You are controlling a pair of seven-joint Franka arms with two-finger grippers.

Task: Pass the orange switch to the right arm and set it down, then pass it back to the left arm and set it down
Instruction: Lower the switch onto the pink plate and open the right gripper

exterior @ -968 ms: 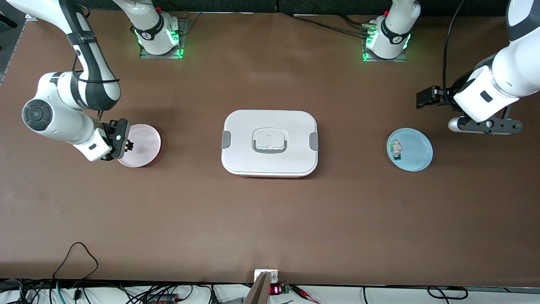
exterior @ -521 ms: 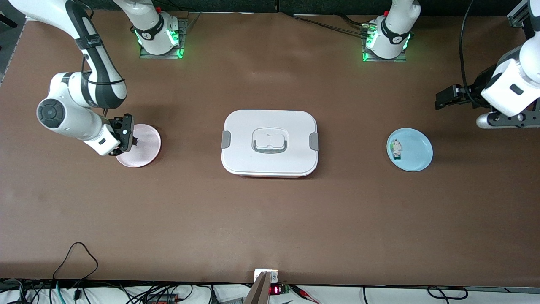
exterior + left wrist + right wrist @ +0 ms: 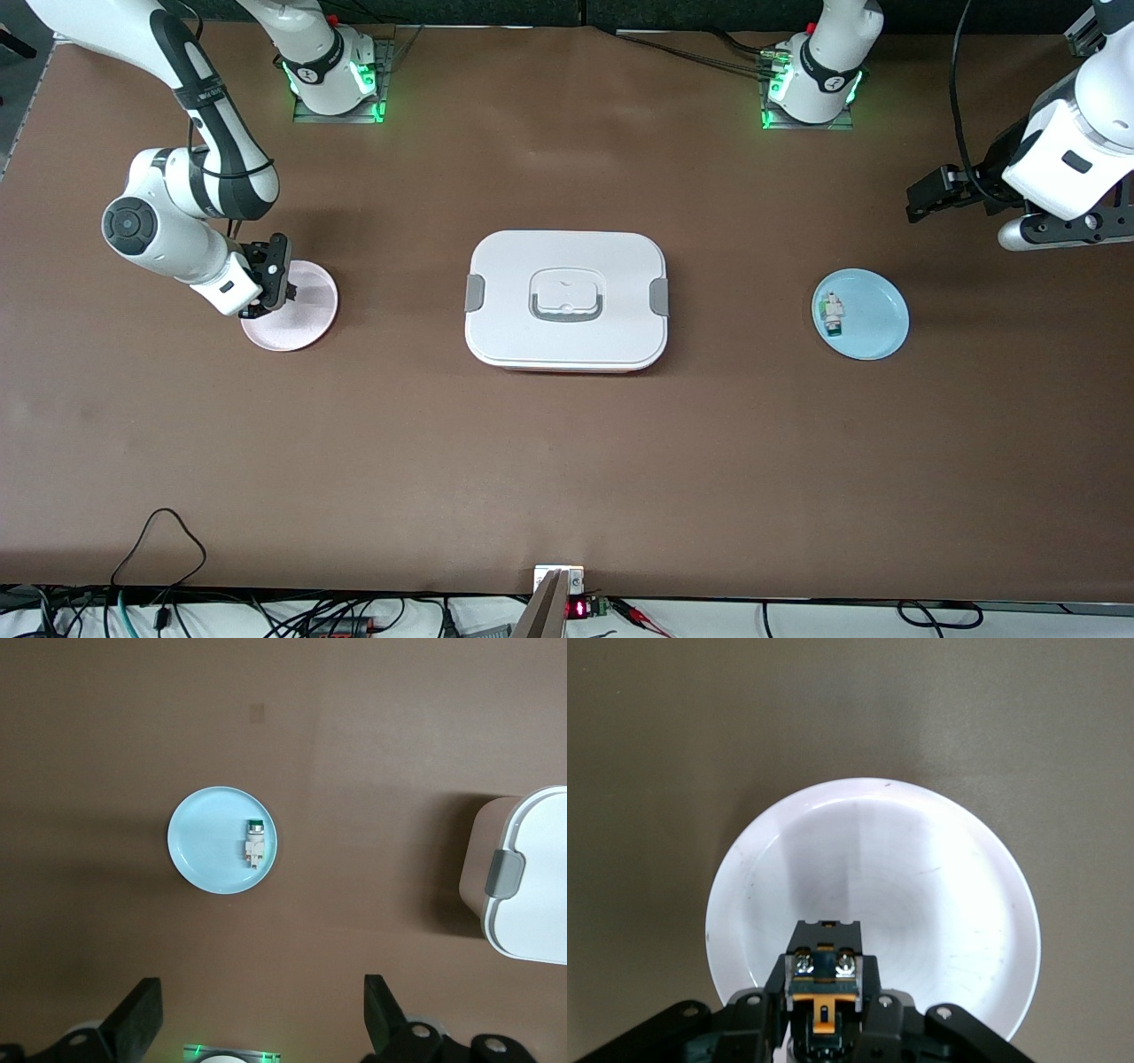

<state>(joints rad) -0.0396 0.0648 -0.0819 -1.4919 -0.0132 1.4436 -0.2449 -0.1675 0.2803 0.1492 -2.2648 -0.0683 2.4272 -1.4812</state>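
Observation:
My right gripper [image 3: 276, 285] hangs over the rim of the pink plate [image 3: 306, 310], at the right arm's end of the table. It is shut on the orange switch [image 3: 824, 979], a small black part with orange markings and two screws, seen between the fingers above the plate [image 3: 921, 877]. The white box [image 3: 567, 301] with grey latches sits in the middle of the table. My left gripper [image 3: 926, 199] is open and holds nothing, up in the air near the left arm's end of the table. Its two fingertips [image 3: 137, 1019] stand wide apart in the left wrist view.
A light blue plate [image 3: 877, 319] lies between the box and the left arm's end, with a white-and-green component [image 3: 833, 315] on it. In the left wrist view, the plate [image 3: 204, 850], component [image 3: 254, 842] and a corner of the box [image 3: 532, 877] show. Cables run along the table's near edge.
My right gripper has shifted a little toward the box with the switch still in it. The left arm has drawn back toward its end of the table.

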